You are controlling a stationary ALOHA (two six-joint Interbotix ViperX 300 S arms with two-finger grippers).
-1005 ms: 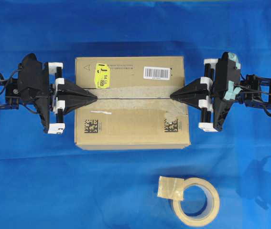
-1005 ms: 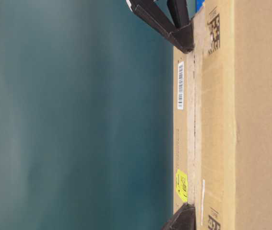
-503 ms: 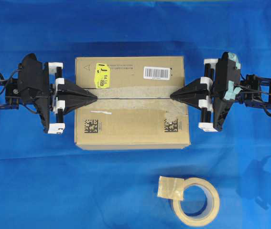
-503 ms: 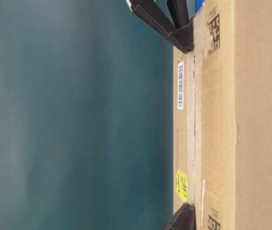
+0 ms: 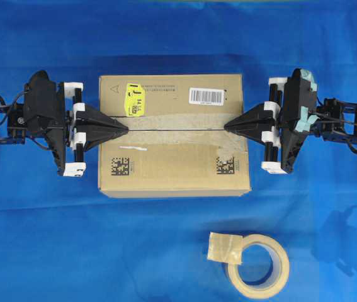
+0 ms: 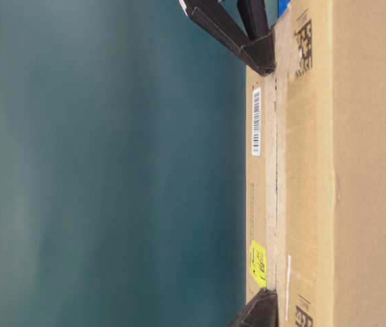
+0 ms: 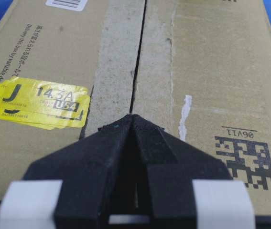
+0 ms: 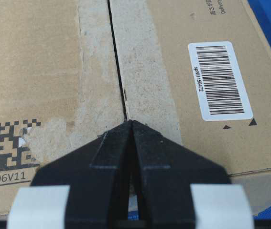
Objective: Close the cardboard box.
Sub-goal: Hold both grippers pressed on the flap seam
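- Overhead exterior view shows the cardboard box point(image 5: 174, 135) at the middle of the frame on the blue counter point(image 5: 165, 251), its top flaps lying flat and meeting along a seam that runs left to right.
- Left gripper point(image 5: 124, 128) points at the seam from the left side of the frame, its fingers point(image 5: 102, 126) pressed together into a point with nothing between them.
- Right gripper point(image 5: 228, 128) mirrors it from the right, fingers point(image 5: 250, 123) likewise narrowed to a point at the seam's other end.
- Only this view shows the tape roll point(image 5: 258, 264), at the lower right, well apart from the box.
- Left wrist view shows up close a yellow sticker point(image 7: 35, 102) left of the seam.
- Right wrist view shows a white barcode label point(image 8: 220, 80) to the seam's right.
- Table-level view, turned sideways, shows the box's side wall.
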